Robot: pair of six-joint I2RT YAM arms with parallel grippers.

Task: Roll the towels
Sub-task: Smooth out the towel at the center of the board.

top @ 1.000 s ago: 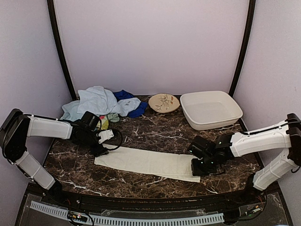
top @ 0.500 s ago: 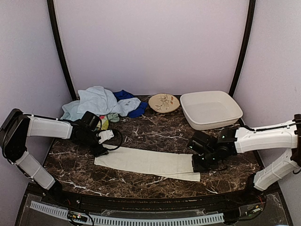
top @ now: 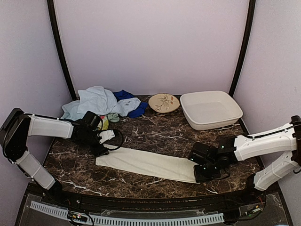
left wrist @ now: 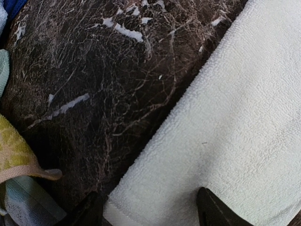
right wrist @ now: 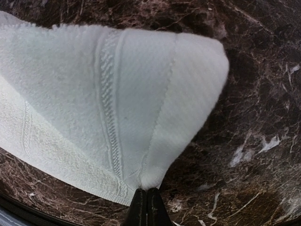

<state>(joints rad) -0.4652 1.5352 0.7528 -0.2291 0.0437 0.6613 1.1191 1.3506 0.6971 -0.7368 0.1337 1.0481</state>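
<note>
A cream-white towel (top: 146, 163) lies as a long strip across the front of the dark marble table. My left gripper (top: 104, 149) stands open over its left end. In the left wrist view this gripper (left wrist: 150, 214) has one fingertip (left wrist: 211, 214) on the towel (left wrist: 225, 122) and the other on the marble beside its edge. My right gripper (top: 201, 172) is shut on the strip's right end. The right wrist view shows its tips (right wrist: 147, 200) pinching the hem of the towel (right wrist: 94, 94), which is lifted into a peak. More towels sit piled at the back left: light blue (top: 96, 100), royal blue (top: 128, 97), yellow (top: 104, 123).
A round beige patterned plate (top: 163, 102) sits at the back centre. To its right stands a white plastic tub (top: 207, 92). The towel pile lies just behind my left gripper. A yellow towel's corner (left wrist: 14, 155) shows at the left of the left wrist view.
My right gripper has moved toward the near edge with the towel's right end pinched in it, gathering that end. The left arm has stayed where it was.
</note>
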